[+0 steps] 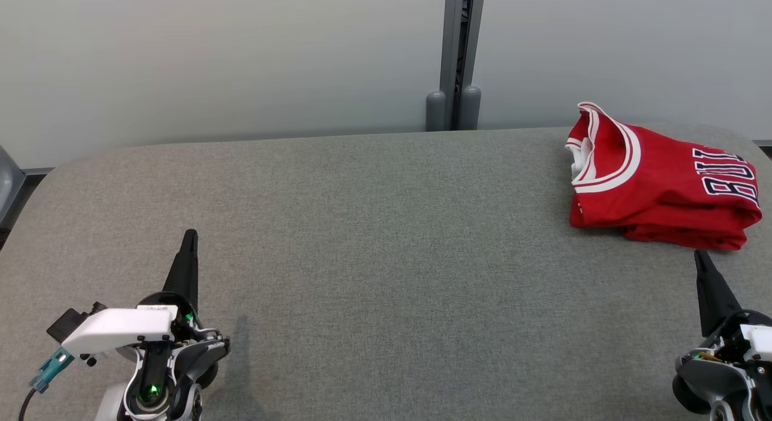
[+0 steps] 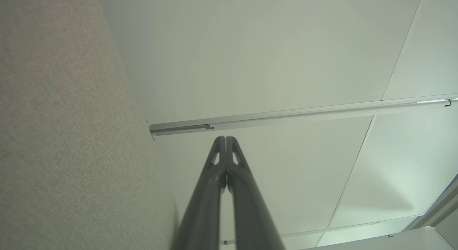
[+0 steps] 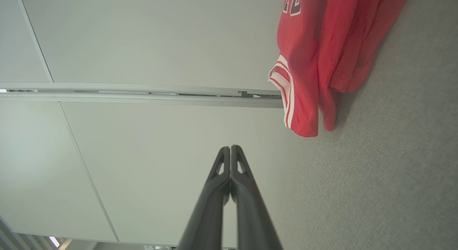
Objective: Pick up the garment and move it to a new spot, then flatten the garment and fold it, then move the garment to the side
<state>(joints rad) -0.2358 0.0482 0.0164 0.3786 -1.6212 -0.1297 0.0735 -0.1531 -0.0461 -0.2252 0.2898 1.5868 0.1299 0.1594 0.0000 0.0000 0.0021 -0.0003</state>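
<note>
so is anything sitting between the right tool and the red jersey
Nothing visible. Only bare grey surface lies between the right tool and the folded red jersey, which sits just beyond its shut tips.

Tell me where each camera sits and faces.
Head view: on the head, facing down at table and jersey; left gripper, right gripper at bottom corners.
Left wrist view: on the left wrist, along its shut fingers toward wall.
Right wrist view: on the right wrist, along its shut fingers toward wall.
Head and right wrist share the jersey.

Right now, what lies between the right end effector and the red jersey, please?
Just bare grey upholstery between right end effector and red jersey, in head view.
</note>
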